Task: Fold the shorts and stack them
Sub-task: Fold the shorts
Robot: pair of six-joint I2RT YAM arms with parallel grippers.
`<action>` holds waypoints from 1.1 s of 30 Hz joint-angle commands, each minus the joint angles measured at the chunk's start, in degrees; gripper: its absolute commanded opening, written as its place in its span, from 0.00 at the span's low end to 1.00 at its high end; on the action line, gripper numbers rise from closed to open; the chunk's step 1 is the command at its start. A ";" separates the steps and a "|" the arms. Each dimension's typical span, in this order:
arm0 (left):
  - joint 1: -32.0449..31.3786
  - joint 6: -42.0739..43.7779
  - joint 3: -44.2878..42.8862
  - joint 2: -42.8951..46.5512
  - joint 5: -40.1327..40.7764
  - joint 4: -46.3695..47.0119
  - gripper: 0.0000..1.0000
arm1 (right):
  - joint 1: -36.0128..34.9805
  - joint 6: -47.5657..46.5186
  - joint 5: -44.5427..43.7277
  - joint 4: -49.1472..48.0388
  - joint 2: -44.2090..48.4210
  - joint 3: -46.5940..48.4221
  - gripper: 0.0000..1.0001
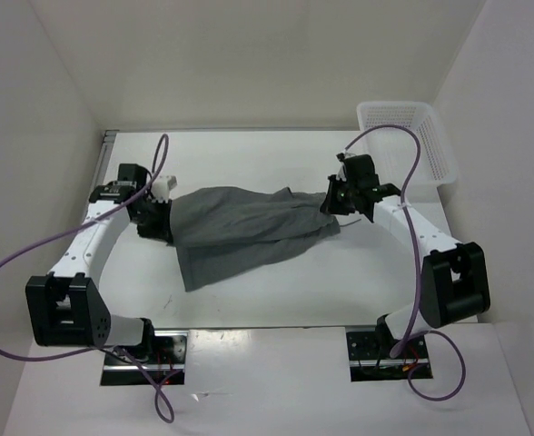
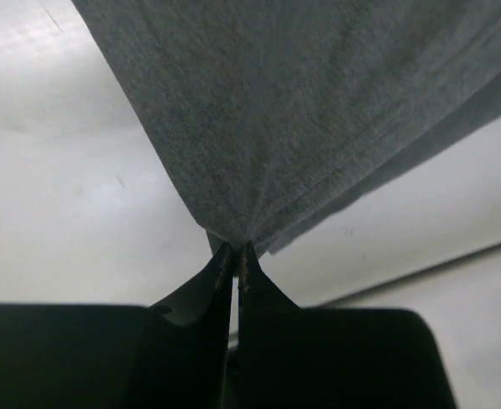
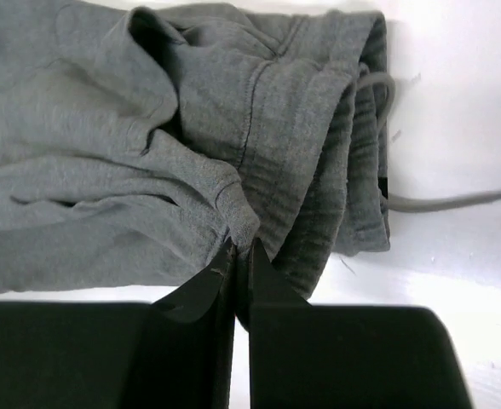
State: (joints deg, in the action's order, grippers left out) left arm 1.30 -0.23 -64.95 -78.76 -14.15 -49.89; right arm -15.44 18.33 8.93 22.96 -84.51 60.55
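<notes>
**Figure. One pair of shorts held between two pincers, seen from above and from each wrist.**

The single pair of grey shorts [image 1: 249, 232] lay across the middle of the desk [image 1: 249, 163]. Its long axis ran from the left edge towards the right edge. The waistband end pointed right and the leg hems pointed left. One leg spread out towards the near left corner.

In the left wrist view, the left pincer [image 2: 236, 260] was pressed together on a stitched hem corner of the shorts [image 2: 302, 111]. The cloth fanned away from the tips there, and appeared raised off the surface with a shadow beneath it. In the right wrist view, the right pincer [image 3: 240, 256] was pinching a fold of the shorts [image 3: 148, 153] just beside the ribbed waistband. A grey cord [image 3: 455, 200] trailed from that waistband onto the desk.

From above, the left pincer [image 1: 155, 213] and the right pincer [image 1: 335, 202] stood at opposite ends of the garment.

Bare desk lay along the far edge and the near edge. White walls closed the left, far and right sides.

One white mesh basket [image 1: 440, 150] stood in the far right corner, well apart from the shorts. Count: one pair of shorts, one basket, two arms, two pincers.
</notes>
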 commanded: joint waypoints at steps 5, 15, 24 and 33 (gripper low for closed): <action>-4.38 0.23 8.70 1.77 -0.35 -5.22 0.05 | 2.25 0.83 -0.67 2.08 1.28 -1.84 0.19; -10.26 0.23 10.46 0.71 1.93 -5.22 0.10 | 7.00 3.37 7.24 2.45 8.12 -5.71 0.70; -11.32 0.23 11.60 0.11 2.46 -4.70 0.10 | 7.00 7.16 10.76 1.47 -1.52 -2.55 0.68; -13.52 0.23 12.12 -1.66 2.99 -3.02 0.10 | 4.10 9.45 8.13 2.52 -3.29 -6.76 0.02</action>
State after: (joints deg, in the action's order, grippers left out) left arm -11.77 -0.21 -53.49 -80.07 -11.53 -52.93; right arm -10.79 27.05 18.55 24.53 -88.18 54.92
